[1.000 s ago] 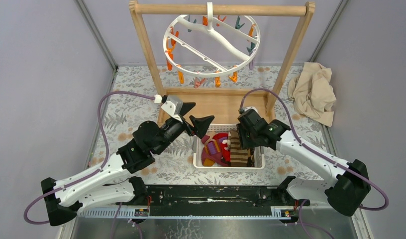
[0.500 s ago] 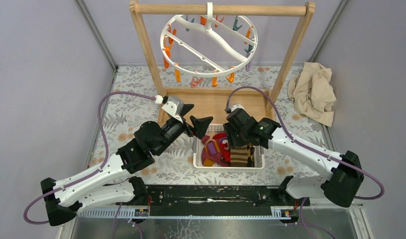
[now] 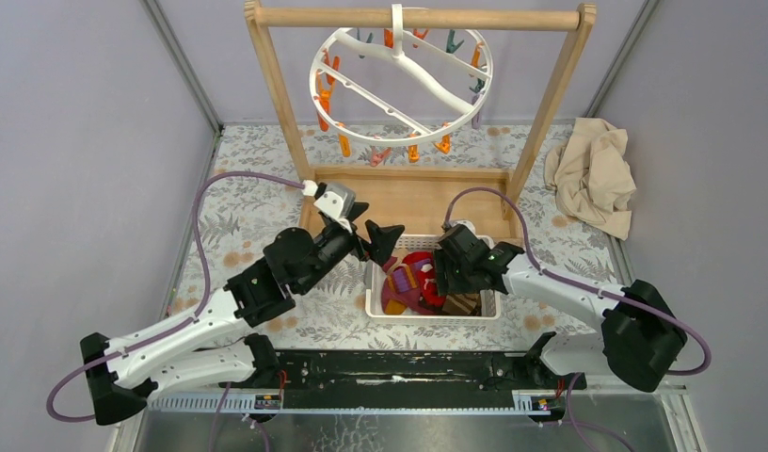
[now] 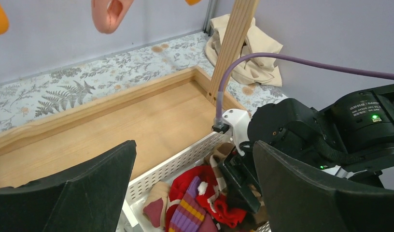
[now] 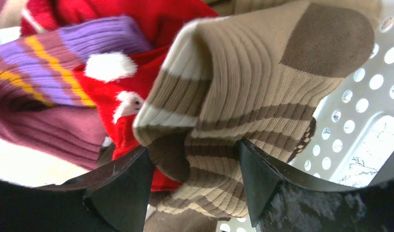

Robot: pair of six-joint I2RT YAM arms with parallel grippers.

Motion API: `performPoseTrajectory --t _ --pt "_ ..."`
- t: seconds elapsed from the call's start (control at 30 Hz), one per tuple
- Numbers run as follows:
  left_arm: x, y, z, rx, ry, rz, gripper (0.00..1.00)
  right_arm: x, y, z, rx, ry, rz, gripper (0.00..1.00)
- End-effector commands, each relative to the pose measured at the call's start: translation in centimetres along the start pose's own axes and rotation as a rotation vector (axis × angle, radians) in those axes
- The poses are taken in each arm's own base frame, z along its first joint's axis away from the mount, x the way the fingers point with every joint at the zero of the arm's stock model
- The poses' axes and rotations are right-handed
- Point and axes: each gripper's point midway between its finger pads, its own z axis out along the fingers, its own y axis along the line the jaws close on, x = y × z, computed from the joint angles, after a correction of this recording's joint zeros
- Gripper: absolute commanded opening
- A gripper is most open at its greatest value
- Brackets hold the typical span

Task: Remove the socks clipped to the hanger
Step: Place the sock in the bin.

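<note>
I read right hand (image 5: 191,147) dropped into the white basket (image 3: 432,315) since half a second back, part-closed on the brown-striped sock (image 5: 262,87) | left hand (image 4: 194,150) wide open, holding nothing (edged nearer the basket) | other socks (image 3: 416,268) piled in basket | hanger (image 3: 399,85) on rack bar (image 3: 418,17), swung slightly right

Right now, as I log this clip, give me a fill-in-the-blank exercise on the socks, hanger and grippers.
1. The socks lie in the white ____.
2. The hanger has ____ socks on its clips.
3. The left gripper has its jaws ____.
4. The right gripper straddles a tan sock with ____ stripes.
Missing words: basket; no; open; brown.
</note>
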Motion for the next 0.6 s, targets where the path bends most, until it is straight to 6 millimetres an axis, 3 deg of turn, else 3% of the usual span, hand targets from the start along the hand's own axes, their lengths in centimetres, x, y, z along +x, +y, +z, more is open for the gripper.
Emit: performPoseTrajectory --t 0.0,0.2,0.4,0.57 --pt "-0.5 0.1 0.5 -0.034 0.014 -0.019 0.99 -0.9 -1.0 0.2 -0.004 -0.059 0.097 0.70" --pt "1.5 0.4 1.2 -0.072 0.109 -0.006 0.99 -1.2 -3.2 0.1 0.059 -0.107 0.124 0.74" --pt "4.3 1.2 1.7 -0.139 0.233 0.001 0.99 -2.0 -2.2 -0.8 0.008 -0.119 0.106 0.71" --pt "7.2 2.3 1.4 -0.208 0.305 -0.020 0.99 -4.7 -1.8 -3.2 -0.019 -0.233 0.093 0.71"
